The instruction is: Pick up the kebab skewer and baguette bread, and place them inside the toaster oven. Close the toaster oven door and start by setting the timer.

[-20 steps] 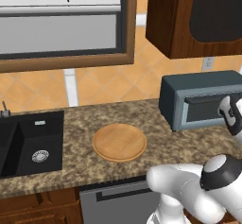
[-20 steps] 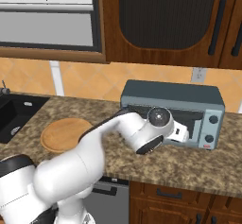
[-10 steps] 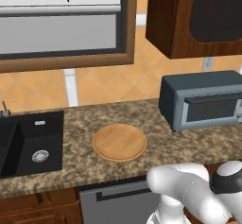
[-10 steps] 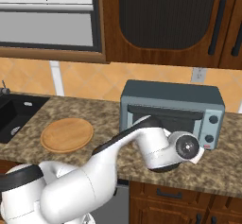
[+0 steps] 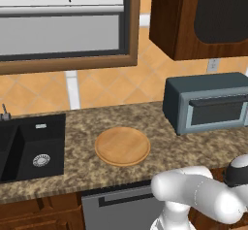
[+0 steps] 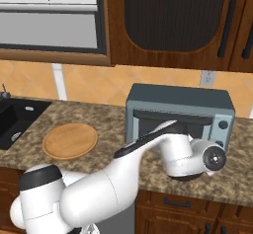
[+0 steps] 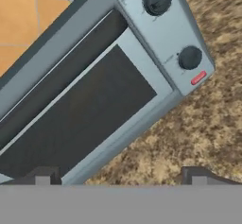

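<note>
Basically down to the timer step: toaster oven (image 7: 94, 90) door (image 7: 80, 114) looks shut, food probably inside. Gripper (image 7: 120, 178) jaws wide, holding nothing. Next, reach for the lower knob (image 7: 189, 57) and twist.

Toaster oven (image 5: 208, 103) on counter (image 5: 87, 132), right of plate (image 5: 122, 146); sink (image 5: 29, 146) far left.

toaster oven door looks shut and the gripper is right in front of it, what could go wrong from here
The toaster oven door looks closed or nearly so, and the open gripper sits low by its bottom edge, away from the bar handle; a pull from there could slip. The forearm crosses close in front of the toaster oven and might bump it. The two knobs sit close together, so the wrong one could get turned.
</note>
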